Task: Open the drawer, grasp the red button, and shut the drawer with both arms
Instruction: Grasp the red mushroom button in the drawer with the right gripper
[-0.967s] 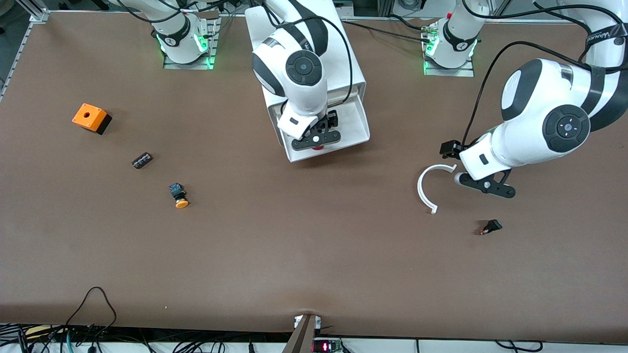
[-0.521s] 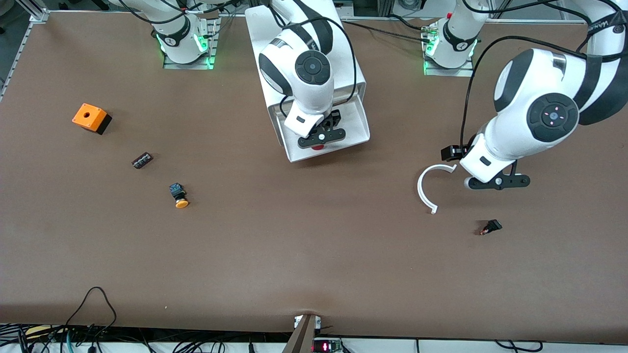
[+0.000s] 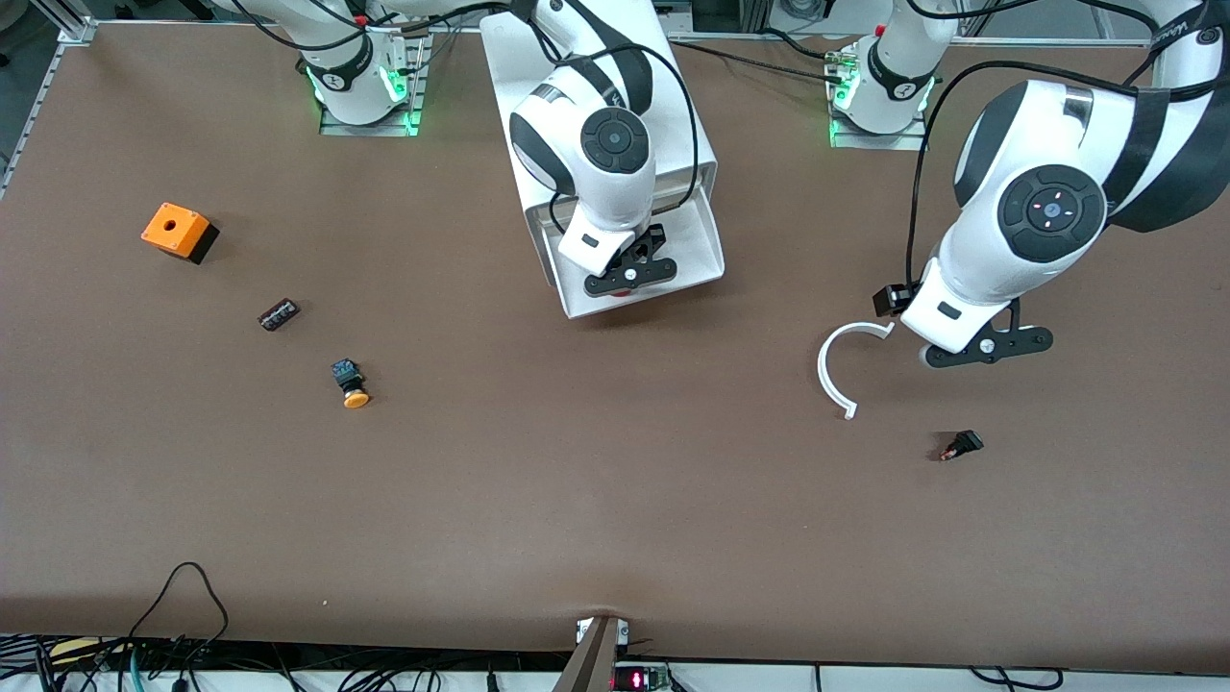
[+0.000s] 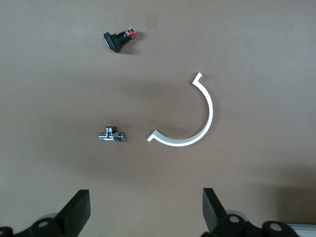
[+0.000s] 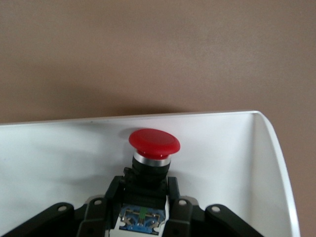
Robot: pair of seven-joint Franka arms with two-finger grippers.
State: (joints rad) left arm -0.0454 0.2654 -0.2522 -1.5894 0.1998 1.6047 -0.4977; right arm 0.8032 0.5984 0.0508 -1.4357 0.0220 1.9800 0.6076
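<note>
Button, red-capped, lies in the pulled-out drawer of the white cabinet, and my right gripper is clenched on its dark body, cap pointing toward the drawer's front wall. My left gripper hangs released over the bench, above a white curved strip, a small metal fitting and a small black part.

Robotics lab: bench-mounted arms, cables.
</note>
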